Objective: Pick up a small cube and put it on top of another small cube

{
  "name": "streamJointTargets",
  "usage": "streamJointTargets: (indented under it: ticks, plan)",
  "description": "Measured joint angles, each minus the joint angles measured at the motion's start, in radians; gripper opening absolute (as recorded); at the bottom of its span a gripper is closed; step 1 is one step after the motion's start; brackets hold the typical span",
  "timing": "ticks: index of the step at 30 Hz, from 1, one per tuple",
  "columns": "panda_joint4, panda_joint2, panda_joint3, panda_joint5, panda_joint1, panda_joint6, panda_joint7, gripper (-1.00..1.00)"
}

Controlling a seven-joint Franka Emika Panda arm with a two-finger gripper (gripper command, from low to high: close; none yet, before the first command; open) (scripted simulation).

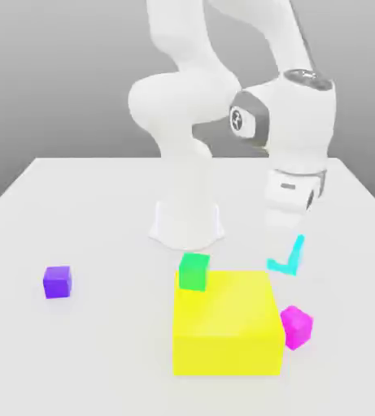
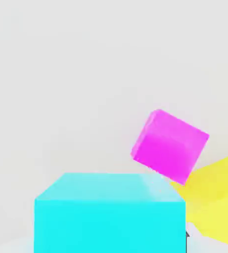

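The hand [image 1: 285, 253] is gripping the cyan cube [image 1: 283, 267], its fingers covering much of the cube in the exterior view. The cube is sitting beyond and to the exterior view's right of the yellow block [image 1: 225, 325]; whether it is touching the counter [image 1: 101, 357] cannot be determined. The green cube [image 1: 194, 272] is resting on top of the yellow block, near its far corner on the exterior view's left. The magenta cube [image 1: 296, 327] is lying just beside the block's right side, angled to it. The blue-violet cube [image 1: 58, 283] is standing well apart, at the exterior view's left.
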Motion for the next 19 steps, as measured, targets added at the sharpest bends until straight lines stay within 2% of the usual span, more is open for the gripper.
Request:
streamJointTargets:
  ticks: [9, 15, 16, 19]
  plan:
    - [-0.022, -0.294, -0.168, -0.172, -0.208, -0.268, -0.337, -1.0]
    - [-0.072, -0.144, -0.21, -0.209, -0.224, -0.068, -0.364, -1.0]
    - [-0.08, -0.117, -0.214, -0.212, -0.225, -0.033, -0.364, 1.0]
    - [-0.08, -0.117, -0.214, -0.212, -0.225, -0.033, -0.364, 1.0]
